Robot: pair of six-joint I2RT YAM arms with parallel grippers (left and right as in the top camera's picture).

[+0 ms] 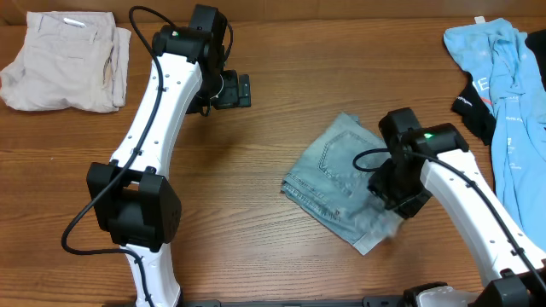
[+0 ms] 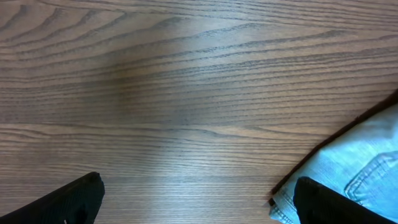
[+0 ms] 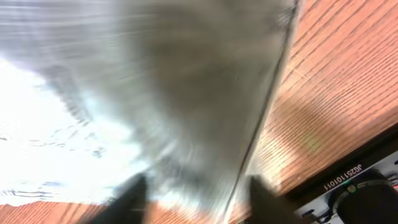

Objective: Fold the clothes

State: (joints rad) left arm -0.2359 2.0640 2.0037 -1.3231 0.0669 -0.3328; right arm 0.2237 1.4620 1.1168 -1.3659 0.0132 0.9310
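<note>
Altogether one denim shorts (image 1: 333,175), one beige shorts (image 1: 64,60); left jaws apart, right jaws half open.

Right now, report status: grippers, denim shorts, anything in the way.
Left gripper open over bare table. Right gripper low on denim shorts, near corner, half open. Beige shorts, blue T-shirt lie apart at the edges.
</note>
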